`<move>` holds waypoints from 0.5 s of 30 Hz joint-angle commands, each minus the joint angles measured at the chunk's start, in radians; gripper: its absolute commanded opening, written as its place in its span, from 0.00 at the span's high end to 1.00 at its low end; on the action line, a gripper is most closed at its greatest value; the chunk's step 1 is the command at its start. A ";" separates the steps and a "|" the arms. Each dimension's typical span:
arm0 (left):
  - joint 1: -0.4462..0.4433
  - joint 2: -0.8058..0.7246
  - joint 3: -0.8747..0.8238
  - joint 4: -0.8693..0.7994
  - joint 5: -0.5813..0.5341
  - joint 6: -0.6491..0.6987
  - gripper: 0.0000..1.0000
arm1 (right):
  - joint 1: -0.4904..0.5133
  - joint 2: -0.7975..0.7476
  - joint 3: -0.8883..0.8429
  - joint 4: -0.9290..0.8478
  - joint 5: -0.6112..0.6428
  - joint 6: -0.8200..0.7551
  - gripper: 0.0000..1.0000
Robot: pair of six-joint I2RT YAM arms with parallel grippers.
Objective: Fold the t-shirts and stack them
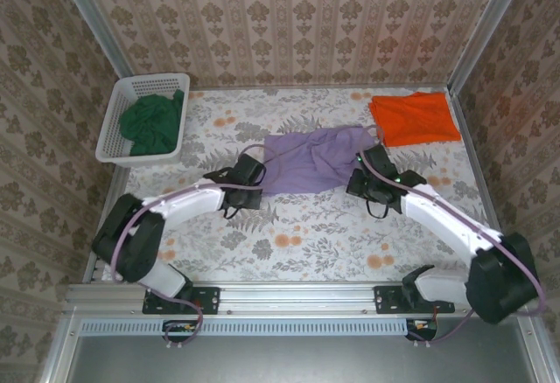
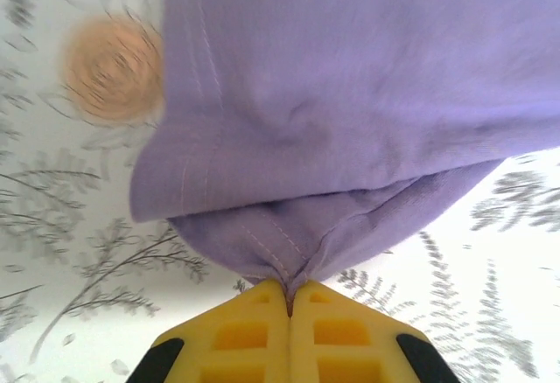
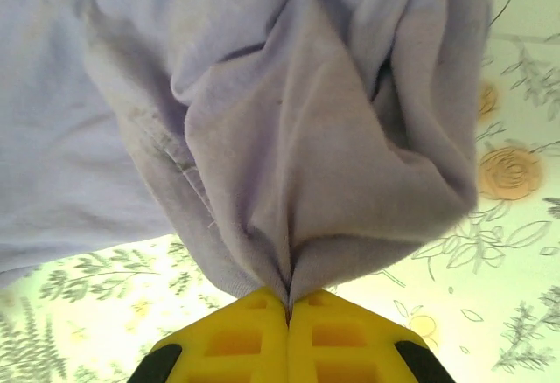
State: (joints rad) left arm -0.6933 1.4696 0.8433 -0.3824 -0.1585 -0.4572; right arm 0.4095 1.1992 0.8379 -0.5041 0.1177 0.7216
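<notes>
A lilac-purple t-shirt point(image 1: 313, 161) lies rumpled mid-table between my two arms. My left gripper point(image 1: 254, 171) is shut on its left edge; in the left wrist view the yellow fingers point(image 2: 262, 330) pinch a stitched hem of the purple t-shirt point(image 2: 350, 121). My right gripper point(image 1: 361, 177) is shut on its right edge; in the right wrist view a bunched fold of the purple t-shirt point(image 3: 289, 138) is clamped between the yellow fingertips point(image 3: 319, 335). An orange t-shirt point(image 1: 414, 118) lies flat at the back right. A dark green t-shirt point(image 1: 152, 123) is heaped in the basket.
A white plastic lattice basket point(image 1: 119, 112) stands at the back left corner. The table carries a floral cloth point(image 1: 297, 234). Patterned walls close in the back and both sides, with metal rails along the table edges.
</notes>
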 commanded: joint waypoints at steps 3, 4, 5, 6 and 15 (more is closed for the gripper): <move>-0.001 -0.272 0.005 -0.018 -0.069 -0.025 1.00 | -0.024 -0.160 0.113 -0.135 0.032 -0.049 1.00; -0.002 -0.318 0.008 -0.020 -0.079 -0.024 1.00 | -0.028 -0.185 0.129 -0.144 0.038 -0.052 1.00; 0.000 -0.369 0.015 -0.026 -0.091 -0.021 1.00 | -0.033 -0.214 0.148 -0.151 0.044 -0.054 1.00; -0.001 -0.415 0.027 -0.034 -0.105 -0.018 1.00 | -0.039 -0.242 0.166 -0.156 0.049 -0.057 1.00; 0.000 -0.724 0.153 -0.100 -0.213 -0.007 1.00 | -0.070 -0.392 0.321 -0.151 0.112 -0.082 1.00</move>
State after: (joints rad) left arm -0.6933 0.8185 0.9554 -0.4473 -0.2962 -0.4641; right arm 0.3473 0.8410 1.1091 -0.6403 0.1707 0.6643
